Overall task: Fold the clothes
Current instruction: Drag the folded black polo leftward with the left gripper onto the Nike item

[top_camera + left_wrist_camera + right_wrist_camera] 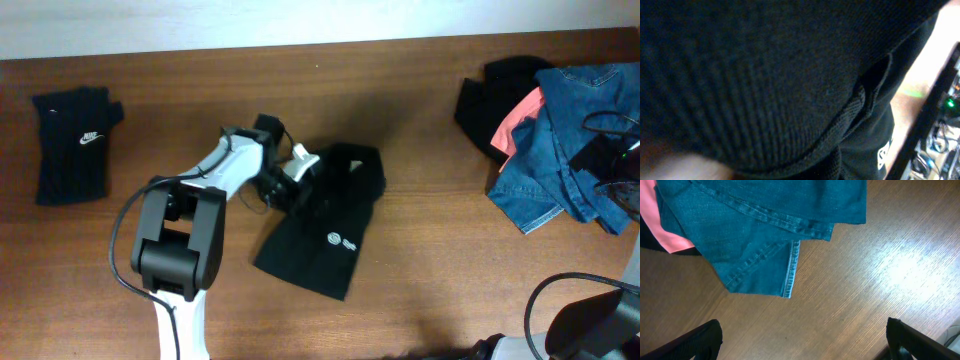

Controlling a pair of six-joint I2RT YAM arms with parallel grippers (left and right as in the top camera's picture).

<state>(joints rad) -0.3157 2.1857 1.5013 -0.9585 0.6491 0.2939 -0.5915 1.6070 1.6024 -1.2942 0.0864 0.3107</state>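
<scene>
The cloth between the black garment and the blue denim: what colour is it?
Coral pink; the soft pink garment shows best in the right wrist view.

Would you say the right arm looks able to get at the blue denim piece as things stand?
Probably yes: the right gripper hangs open over bare table just beside the blue denim piece, with nothing between them.

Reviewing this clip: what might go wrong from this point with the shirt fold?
1. The left gripper sits at the bunched edge of the black shirt. Its wrist view shows overlapping layers, so it may catch too many or too few.
2. The right gripper hangs open over the table by the denim, so nothing pins the shirt, and a pull might drag it whole.
</scene>
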